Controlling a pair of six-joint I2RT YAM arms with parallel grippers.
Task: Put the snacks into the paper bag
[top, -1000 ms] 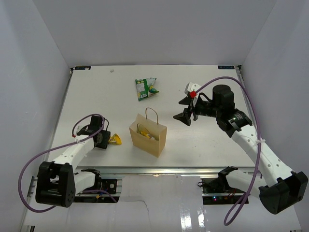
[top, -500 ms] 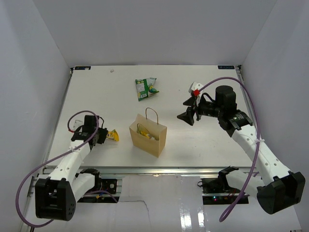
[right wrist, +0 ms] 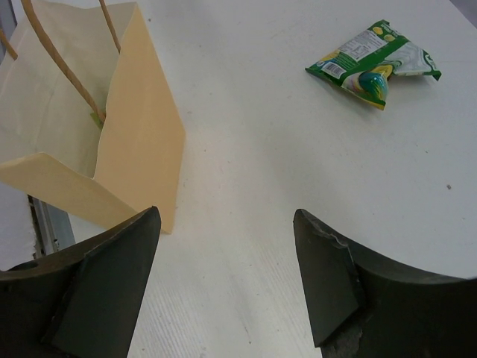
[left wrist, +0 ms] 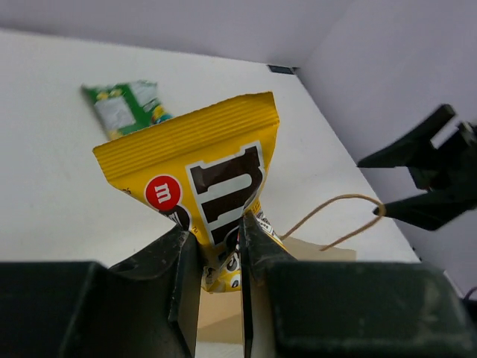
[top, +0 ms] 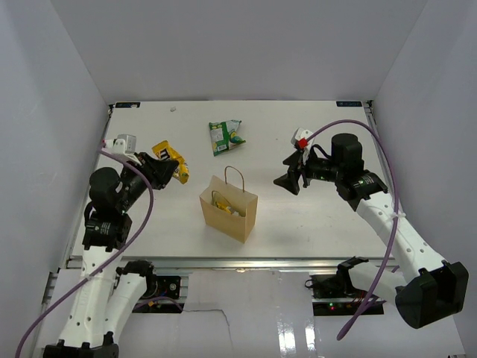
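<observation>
My left gripper point(top: 165, 167) is shut on a yellow wrapper with brown lettering point(top: 171, 160) and holds it in the air, left of the paper bag; the wrapper fills the left wrist view point(left wrist: 201, 183). The tan paper bag point(top: 228, 209) stands upright mid-table with packets inside, and it shows in the right wrist view point(right wrist: 119, 149). The green-and-white bag point(top: 226, 136) lies flat behind the paper bag, also seen in both wrist views point(left wrist: 127, 108) point(right wrist: 375, 64). My right gripper point(top: 289, 170) is open and empty, raised to the right of the paper bag.
A small pale speck point(top: 173, 109) lies near the table's back edge. White walls close in the table on three sides. The table's near edge point(top: 223, 259) runs just in front of the paper bag.
My left gripper has lifted the yellow wrapper off the table and carried it up and back, the arm swinging upward. The right gripper has barely moved.
</observation>
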